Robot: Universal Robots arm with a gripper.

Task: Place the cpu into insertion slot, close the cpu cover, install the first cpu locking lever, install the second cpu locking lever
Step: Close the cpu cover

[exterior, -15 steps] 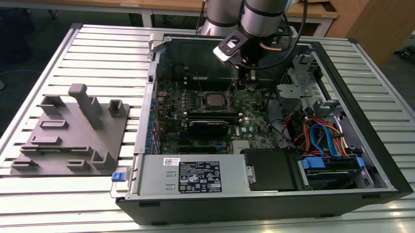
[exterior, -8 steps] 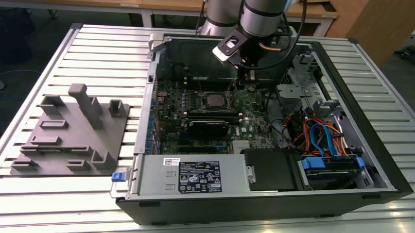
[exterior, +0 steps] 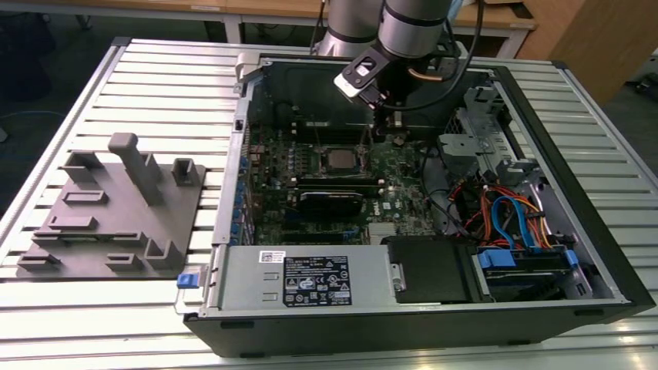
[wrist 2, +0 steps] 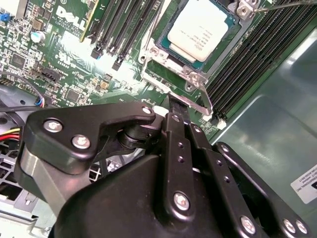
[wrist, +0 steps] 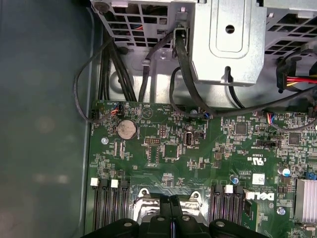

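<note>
**Closed jaws, poking pose**

Exterior view, left to right: grey fixture [exterior: 113,208] well apart, cpu [exterior: 337,159] flat mid-board under its raised cover [wrist 2: 166,62], gripper [exterior: 387,127] just right, cables [exterior: 504,216] beyond. Jaws pinched together, empty, tip beside lever [wrist 2: 207,104], likely pushing, not grasping. 2 memory banks [wrist 2: 116,29] crowd the approach.

Quick headcount: one open computer case [exterior: 411,327] on one slatted table [exterior: 154,85], one robot arm [exterior: 411,23] with one gripper [exterior: 383,123]. Inside there's one cpu [wrist 2: 198,27], one coin battery [wrist: 126,129] and one black drive box [exterior: 432,270]. One grey plastic jig [exterior: 113,208] sits beside the case.
</note>
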